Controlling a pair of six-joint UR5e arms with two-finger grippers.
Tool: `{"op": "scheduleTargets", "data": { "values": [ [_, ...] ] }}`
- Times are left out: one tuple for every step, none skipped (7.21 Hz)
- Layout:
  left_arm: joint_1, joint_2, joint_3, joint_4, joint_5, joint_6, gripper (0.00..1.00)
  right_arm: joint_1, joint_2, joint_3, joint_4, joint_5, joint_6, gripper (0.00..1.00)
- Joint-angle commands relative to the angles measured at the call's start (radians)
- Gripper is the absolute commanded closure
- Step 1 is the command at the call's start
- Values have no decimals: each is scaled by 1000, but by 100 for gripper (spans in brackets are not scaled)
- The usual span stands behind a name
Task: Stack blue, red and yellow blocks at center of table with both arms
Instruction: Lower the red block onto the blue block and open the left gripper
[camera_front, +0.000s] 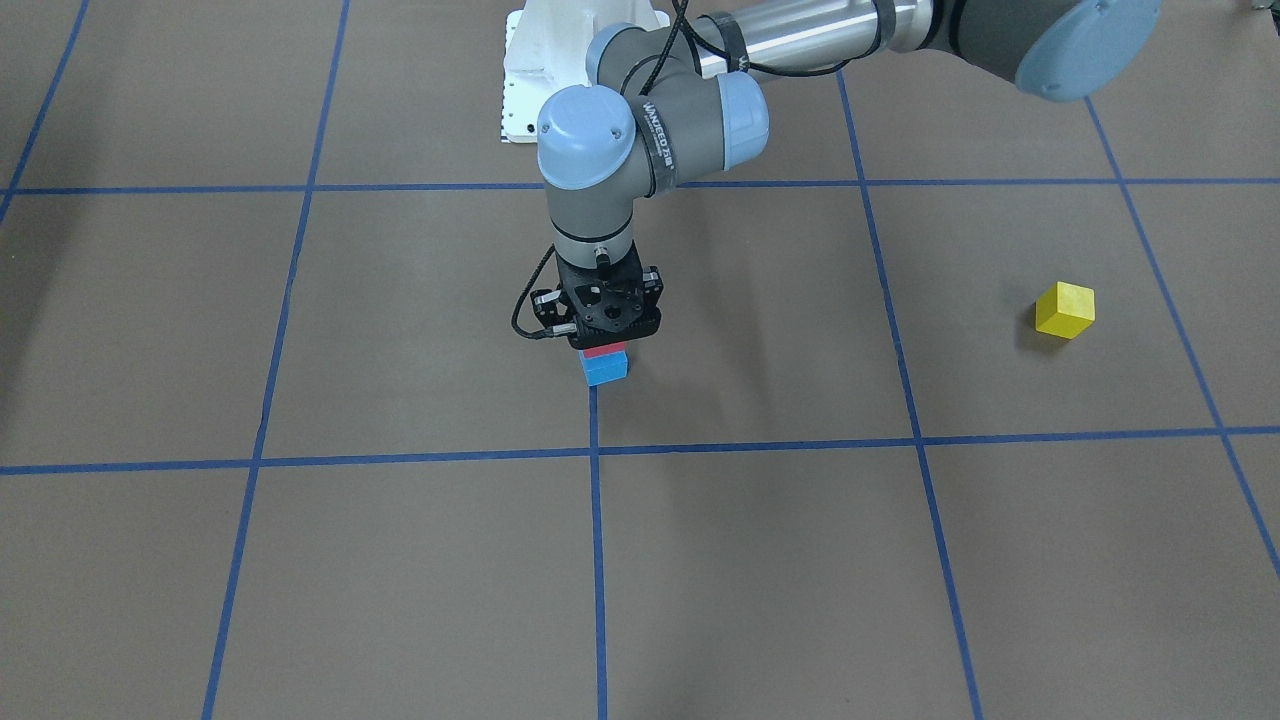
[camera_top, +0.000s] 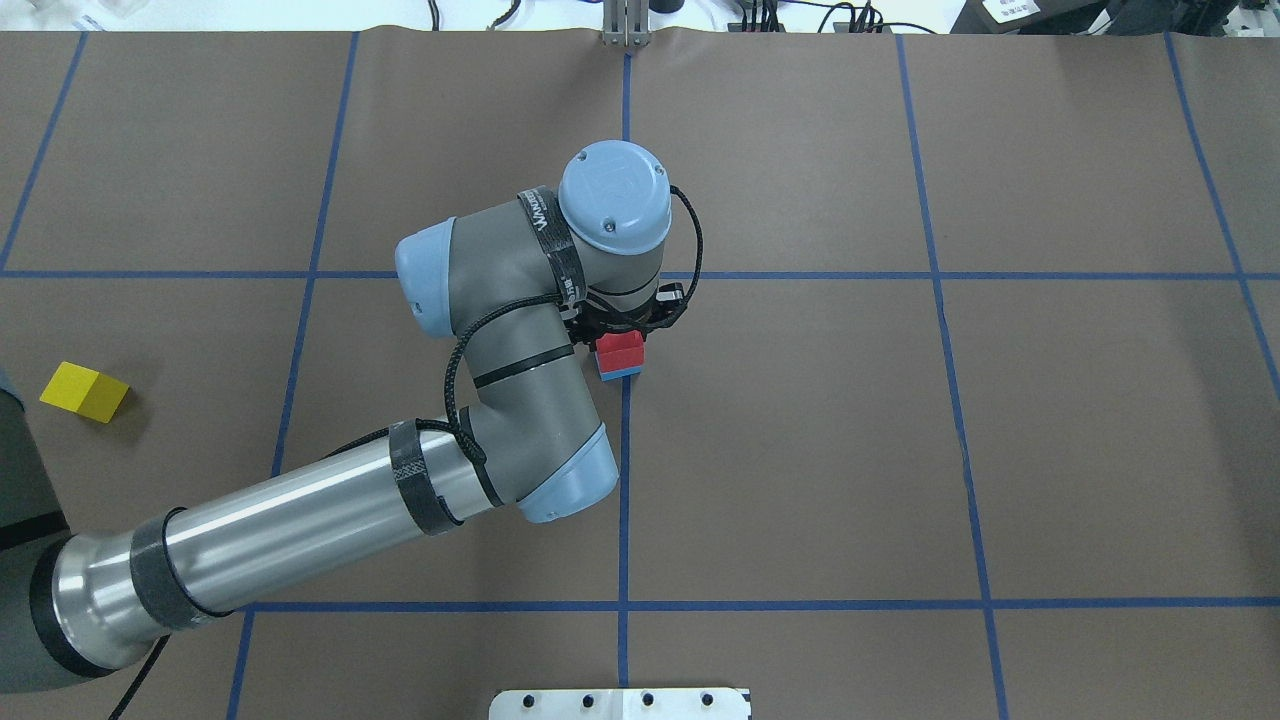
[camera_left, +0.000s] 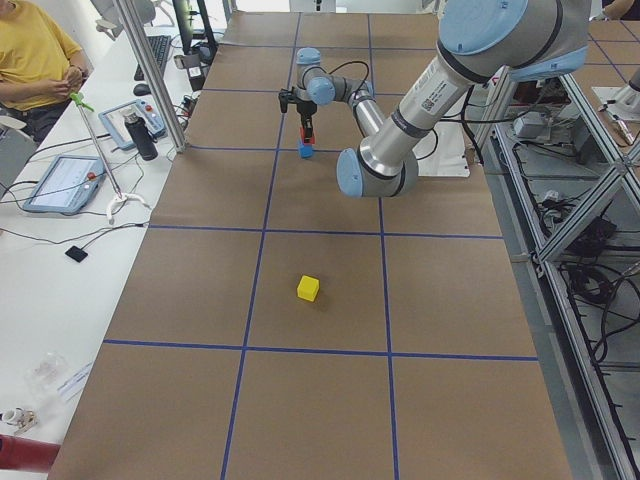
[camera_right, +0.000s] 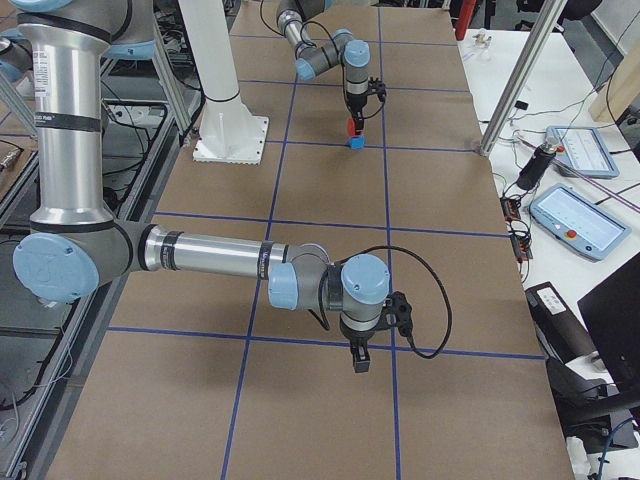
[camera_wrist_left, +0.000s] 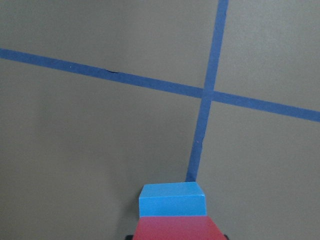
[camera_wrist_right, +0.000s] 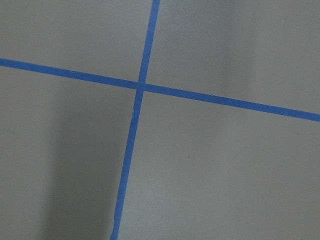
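Fingers of the left gripper (camera_front: 603, 335) pinch the red block (camera_top: 620, 347) by its flat sides, seated on the blue block (camera_front: 605, 368) at table centre. At nine o'clock in the overhead view, well apart, lies the yellow block (camera_top: 85, 391); it looks light and rigid, best taken across opposite faces. Whether the right gripper (camera_right: 358, 362) is clenched or released, I cannot tell.

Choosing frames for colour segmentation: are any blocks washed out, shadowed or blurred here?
Front-facing view: yellow block sharp, evenly lit, soft shadow on its view-left side; red block only a thin sliver above the blue block. Overhead view: glare streaks only on the metal tube of the left arm. Left wrist view: both stacked blocks crisp, red cropped by the bottom edge.
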Motion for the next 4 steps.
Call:
{"op": "scheduleTargets", "data": {
  "values": [
    [-2, 0, 0, 0, 1, 3, 59, 0, 0, 0, 0, 0, 0, 0],
    [-4, 2, 0, -17, 1, 3, 59, 0, 0, 0, 0, 0, -2, 0],
    [-4, 2, 6, -20, 1, 2, 59, 0, 0, -2, 0, 0, 0, 0],
    [-4, 2, 8, -20, 2, 3, 50, 0, 0, -2, 0, 0, -2, 0]
  ]
}}
